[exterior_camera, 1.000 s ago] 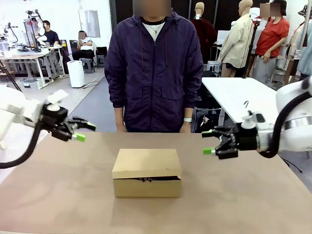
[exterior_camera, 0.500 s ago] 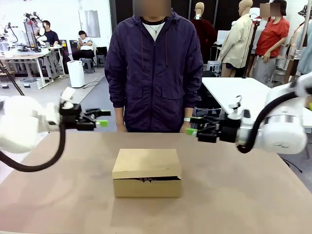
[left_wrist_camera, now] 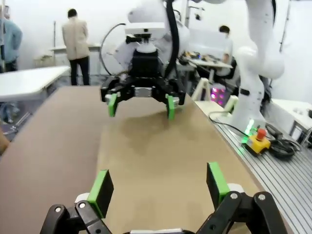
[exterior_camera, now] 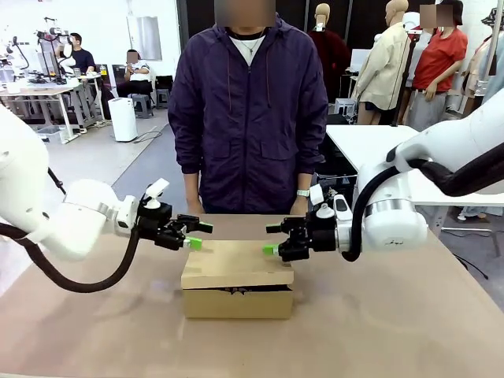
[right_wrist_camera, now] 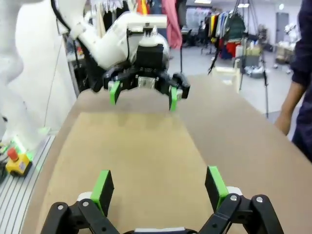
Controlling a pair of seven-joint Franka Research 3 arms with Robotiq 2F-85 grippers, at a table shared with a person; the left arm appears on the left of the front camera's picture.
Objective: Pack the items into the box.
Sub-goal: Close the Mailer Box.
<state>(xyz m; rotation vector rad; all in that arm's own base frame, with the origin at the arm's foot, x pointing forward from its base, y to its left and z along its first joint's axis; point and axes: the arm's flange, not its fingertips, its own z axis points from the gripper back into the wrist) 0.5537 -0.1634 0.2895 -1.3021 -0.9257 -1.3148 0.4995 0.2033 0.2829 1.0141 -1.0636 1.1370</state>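
Cardboard box (exterior_camera: pixel 237 279) at table centre, lid (exterior_camera: pixel 236 263) down but slightly ajar at the near edge, dark contents glimpsed through the gap. Left gripper (exterior_camera: pixel 197 235) at the lid's far-left edge, right gripper (exterior_camera: pixel 272 239) at its far-right edge, both horizontal, facing each other, fingers apart, holding nothing. Person (exterior_camera: pixel 249 110) standing at far side.

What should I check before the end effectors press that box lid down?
1. Left end effector open, empty: ok.
2. Right end effector open, empty: ok.
3. Both level with the lid, at opposite ends of the box: ok.
4. Lid fully shut: not ok, a dark gap shows along the front.
5. All items inside: cannot tell.
6. Person's hands off the box: ok.
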